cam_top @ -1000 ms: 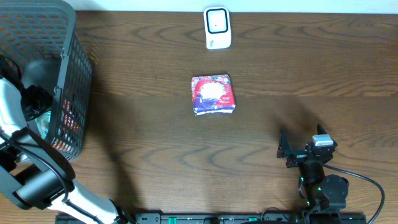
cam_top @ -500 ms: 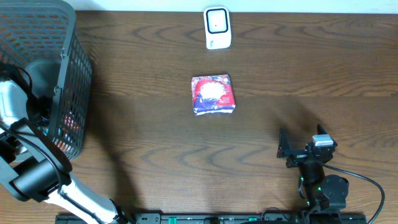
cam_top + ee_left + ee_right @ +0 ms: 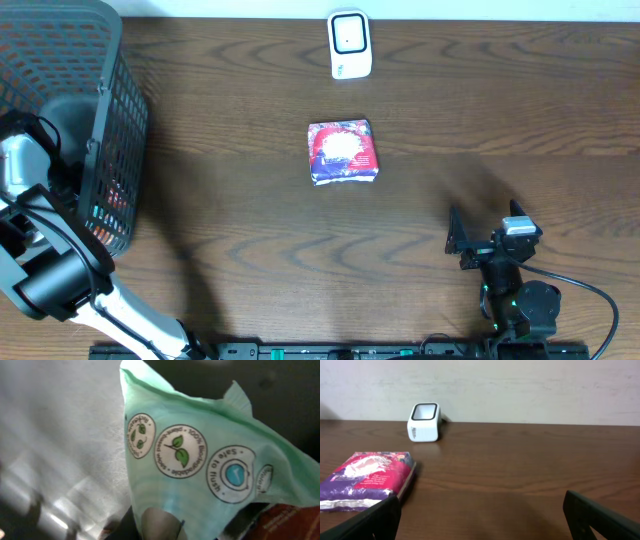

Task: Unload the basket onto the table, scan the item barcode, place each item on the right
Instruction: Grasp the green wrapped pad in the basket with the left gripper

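— How do the jaws of the left gripper (image 3: 159,526) stand?
— Pressed together on the lower edge of the green packet (image 3: 200,460). One grey fingertip shows at the bottom of the left wrist view, tight against the film.

— Which way does that packet point?
— From the pinched edge it fans up and away from the jaws. One corner reaches the top left, and the other side slopes off to the lower right. Its row of round badges, leaf marks and "Safe to flush", runs from upper left to lower right. That line is the only hint of a long axis, since the packet's outline is cut off by the frame.

— Where is it?
— Inside the grey plastic basket (image 3: 118,110) at the left end of the table (image 3: 250,260), where the left arm reaches in. From overhead, mesh and arm hide it.

— And the right gripper (image 3: 481,505)?
— Its jaws are spread wide and hold nothing, well above the wood near the front edge. Ahead of it a red and purple packet (image 3: 343,152) lies flat mid-table. Beyond that the white scanner (image 3: 350,45) stands at the far edge, dark window upward.
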`<state>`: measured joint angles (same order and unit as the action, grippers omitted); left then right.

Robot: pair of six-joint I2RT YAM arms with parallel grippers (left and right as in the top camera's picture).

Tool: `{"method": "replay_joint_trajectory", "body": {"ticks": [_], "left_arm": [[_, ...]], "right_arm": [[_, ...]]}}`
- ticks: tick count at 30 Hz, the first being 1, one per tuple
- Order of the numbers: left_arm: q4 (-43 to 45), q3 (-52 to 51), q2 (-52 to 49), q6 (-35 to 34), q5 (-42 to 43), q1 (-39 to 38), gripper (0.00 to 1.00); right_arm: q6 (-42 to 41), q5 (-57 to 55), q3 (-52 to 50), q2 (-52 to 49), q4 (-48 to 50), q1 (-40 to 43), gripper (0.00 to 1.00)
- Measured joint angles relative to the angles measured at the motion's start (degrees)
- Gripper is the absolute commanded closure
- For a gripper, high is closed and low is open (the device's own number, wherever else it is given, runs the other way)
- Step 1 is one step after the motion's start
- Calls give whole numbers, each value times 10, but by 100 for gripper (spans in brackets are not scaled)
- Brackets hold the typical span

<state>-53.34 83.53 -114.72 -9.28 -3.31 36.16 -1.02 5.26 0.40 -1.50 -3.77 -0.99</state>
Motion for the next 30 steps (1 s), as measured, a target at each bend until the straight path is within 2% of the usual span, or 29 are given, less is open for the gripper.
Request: {"method": "replay_joint_trajectory", "body": {"ticks": [7,12,18,24,30], "left_arm": [[11,28,60,-64,0,0,93],[33,41,170,-181,7,0,92],[84,45,279,-281,97,0,92],[130,46,339,-308,221,-23,92],[134,46,356,-280,288,-125,93]], "right_arm": [[0,0,0,0,0,0,1],[0,0,0,0,0,0,1],[0,0,0,0,0,0,1],[0,0,0,0,0,0,1],[0,0,0,0,0,0,1]]}}
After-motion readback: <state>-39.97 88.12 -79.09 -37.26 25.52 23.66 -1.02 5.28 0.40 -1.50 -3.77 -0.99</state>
